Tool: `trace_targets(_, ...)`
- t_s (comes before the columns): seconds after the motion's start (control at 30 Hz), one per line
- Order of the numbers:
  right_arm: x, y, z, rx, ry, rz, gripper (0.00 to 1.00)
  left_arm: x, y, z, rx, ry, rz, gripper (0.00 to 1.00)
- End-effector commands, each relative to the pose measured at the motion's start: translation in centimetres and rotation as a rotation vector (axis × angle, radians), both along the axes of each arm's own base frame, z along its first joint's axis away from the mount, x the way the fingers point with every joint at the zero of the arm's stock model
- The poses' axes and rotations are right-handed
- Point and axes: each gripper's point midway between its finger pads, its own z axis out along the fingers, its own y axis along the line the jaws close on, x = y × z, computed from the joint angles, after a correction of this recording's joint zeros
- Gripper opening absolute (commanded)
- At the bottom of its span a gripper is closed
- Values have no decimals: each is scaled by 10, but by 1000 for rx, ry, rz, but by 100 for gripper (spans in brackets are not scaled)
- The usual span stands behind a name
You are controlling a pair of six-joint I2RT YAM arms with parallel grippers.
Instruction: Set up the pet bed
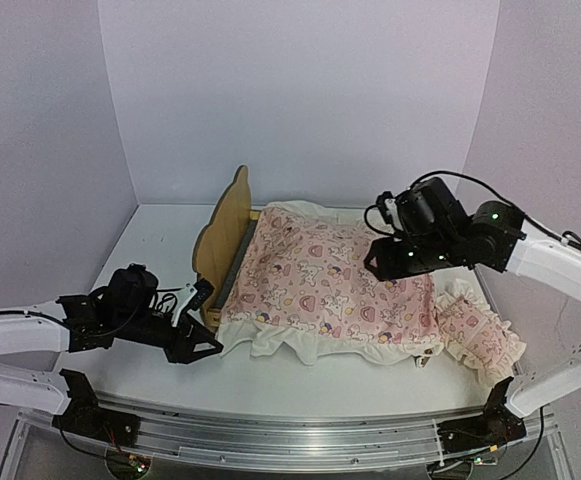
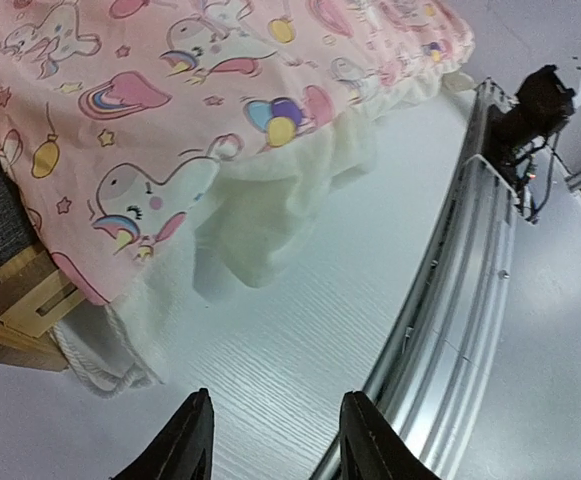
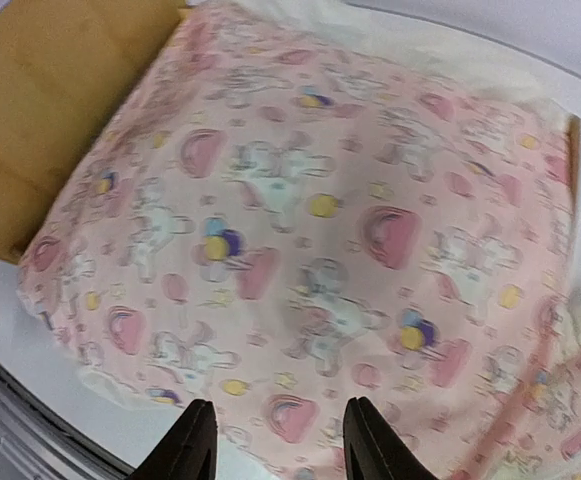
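Note:
The pet bed (image 1: 222, 235) stands mid-table, its pale-wood headboard upright on the left; its frame corner (image 2: 25, 300) and grey base show in the left wrist view. The pink heart-print quilt (image 1: 330, 285) lies spread over it, its white edge hanging over the near side; it fills the right wrist view (image 3: 310, 230). The ruffled pink pillow (image 1: 480, 335) lies on the table right of the bed. My left gripper (image 1: 198, 335) is open and empty, low by the bed's near-left corner. My right gripper (image 1: 390, 258) is open and empty, above the quilt's right part.
White walls close in the table on three sides. A metal rail (image 1: 290, 425) runs along the near edge, also in the left wrist view (image 2: 450, 300). The white table (image 1: 155, 240) shows bare left of the headboard.

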Motion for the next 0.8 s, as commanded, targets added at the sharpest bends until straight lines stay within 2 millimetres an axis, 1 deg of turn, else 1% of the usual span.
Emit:
trace_targets(0.0, -7, 87, 17, 190, -129, 239, 45, 37, -14, 4, -18, -108, 152, 45)
trace_targets(0.03, -12, 99, 14, 219, -141, 280, 45, 40, -13, -1, -11, -107, 174, 45)
trace_targets(0.13, -21, 123, 7, 283, -157, 358, 45, 47, -7, -18, 31, -80, 240, 45)
trace_targets(0.2, -28, 136, 3, 298, -154, 408, 44, 49, -2, -30, 62, -52, 273, 45)
trace_targets(0.3, -39, 153, 1, 295, -145, 497, 44, 50, 1, -43, 87, -22, 304, 45)
trace_targets(0.43, -49, 169, 2, 313, -134, 583, 45, 52, -1, -50, 89, -29, 302, 45)
trace_targets(0.5, -54, 176, 0, 329, -129, 616, 45, 54, -4, -51, 77, -47, 294, 43)
trace_targets(0.53, -56, 179, -2, 337, -126, 629, 45, 55, -5, -52, 74, -55, 291, 39)
trace_targets(0.57, -58, 181, -4, 346, -124, 642, 44, 56, -6, -51, 66, -65, 285, 33)
trace_targets(0.67, -65, 187, -10, 370, -114, 669, 44, 54, -14, -44, 44, -72, 243, 9)
trace_targets(0.7, -67, 188, -14, 370, -110, 671, 44, 50, -17, -41, 36, -63, 222, 3)
trace_targets(0.73, -69, 189, -17, 370, -108, 675, 44, 47, -20, -36, 24, -52, 199, 1)
trace_targets(0.77, -73, 191, -21, 370, -106, 683, 44, 44, -24, -29, 7, -41, 173, 0)
